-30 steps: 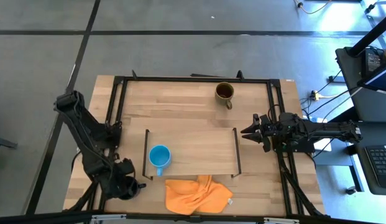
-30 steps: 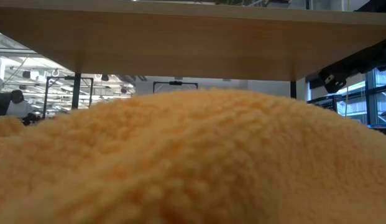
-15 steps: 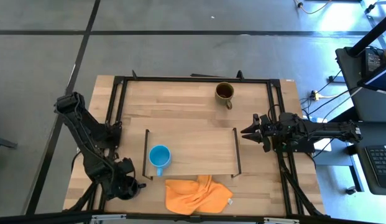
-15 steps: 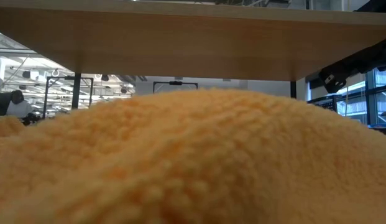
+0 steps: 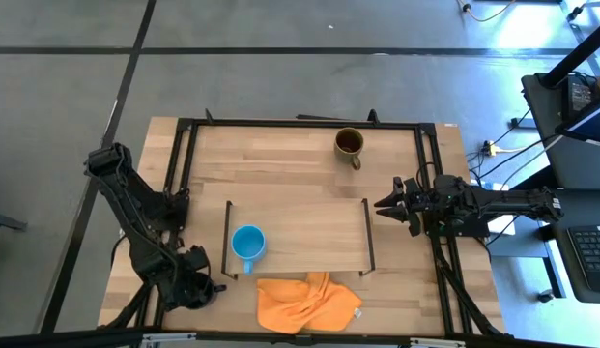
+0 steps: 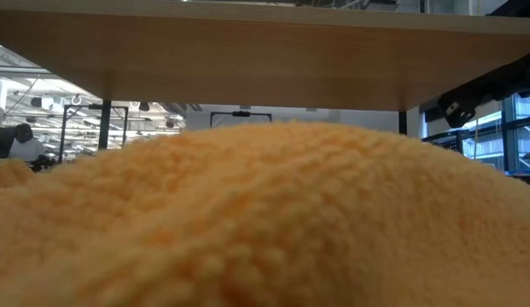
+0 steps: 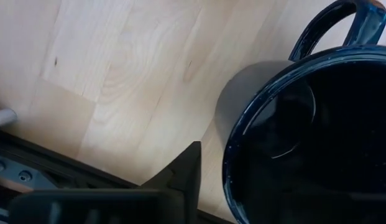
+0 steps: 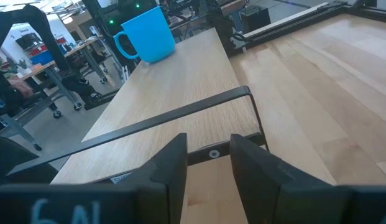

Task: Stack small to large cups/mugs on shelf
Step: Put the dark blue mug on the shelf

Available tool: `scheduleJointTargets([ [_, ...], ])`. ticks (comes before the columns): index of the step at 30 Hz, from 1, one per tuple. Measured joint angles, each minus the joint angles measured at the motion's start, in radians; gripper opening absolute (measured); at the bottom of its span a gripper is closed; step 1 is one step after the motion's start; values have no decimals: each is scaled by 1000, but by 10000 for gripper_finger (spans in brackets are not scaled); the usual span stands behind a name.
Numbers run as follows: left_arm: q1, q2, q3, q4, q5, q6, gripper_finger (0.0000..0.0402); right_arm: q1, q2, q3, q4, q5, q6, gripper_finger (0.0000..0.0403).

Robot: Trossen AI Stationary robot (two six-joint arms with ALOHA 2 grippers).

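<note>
High view, left tool [image 5: 198,290] low beside black mug [image 7: 311,143]

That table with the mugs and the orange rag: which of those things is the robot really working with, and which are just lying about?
Part of the job:
- light-blue mug, on the shelf's left end
- shelf
- olive-brown mug, on the table behind the shelf
- black mug, close to the left gripper
- right gripper, beside the shelf's right end

Lying about:
- orange cloth, in front of the shelf

blue mug [image 5: 247,244]: upright, left end of shelf [image 5: 309,227] | olive-brown mug [image 5: 349,144]: upright, desk's far side | black mug [image 7: 311,137]: upright, on desk
</note>
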Motion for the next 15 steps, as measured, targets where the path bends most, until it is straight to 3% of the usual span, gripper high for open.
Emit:
scheduleJointTargets([
  [8,0,-2,0,-6,-5,5,18,0,0,0,0,0,0,124],
  [15,13,-13,0,-5,-12,-13,16,0,0,0,0,0,0,124],
])
